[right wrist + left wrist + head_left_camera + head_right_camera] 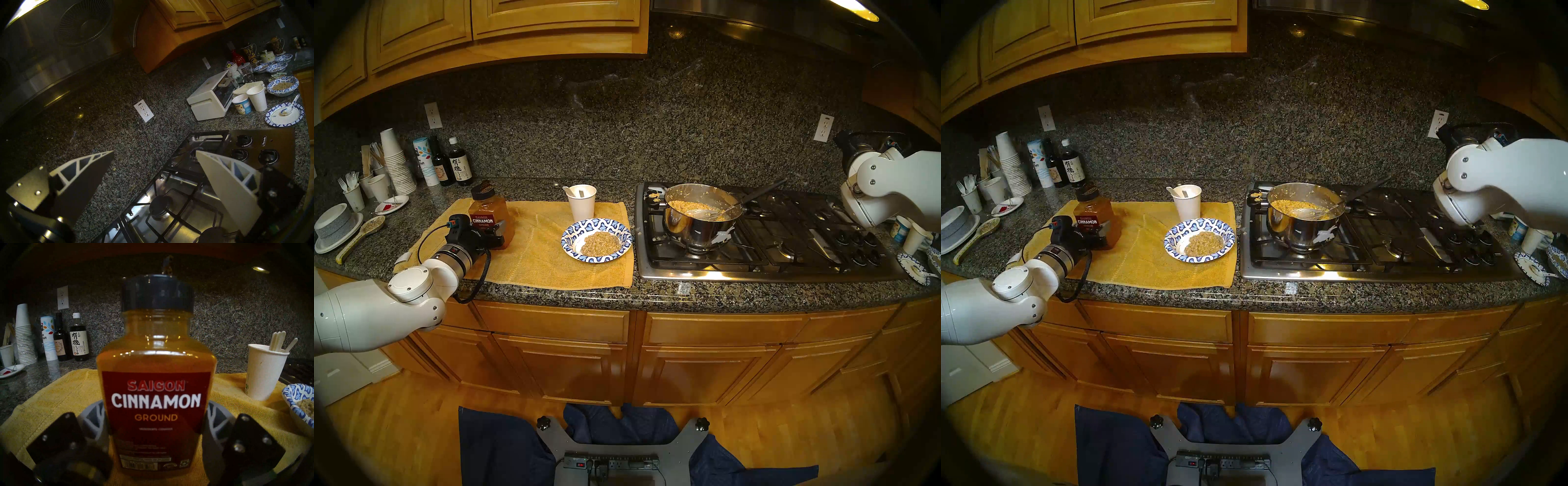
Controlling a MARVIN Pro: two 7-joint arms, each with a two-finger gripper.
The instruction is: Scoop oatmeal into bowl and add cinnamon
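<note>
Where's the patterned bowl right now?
Head view: the bowl sits on the yellow towel, centre counter, between the cinnamon jar and the stove.

The cinnamon jar (pixel 155 372) blocks the left pincer (pixel 155 429) fingertips in the wrist view, so contact with its sides cannot be judged; the jar's base is in view but its small print is blurred. In the head view the pincer body hides the jar's lower left. Right of the jar, the bowl (pixel 295 400) runs off the edge.
</note>
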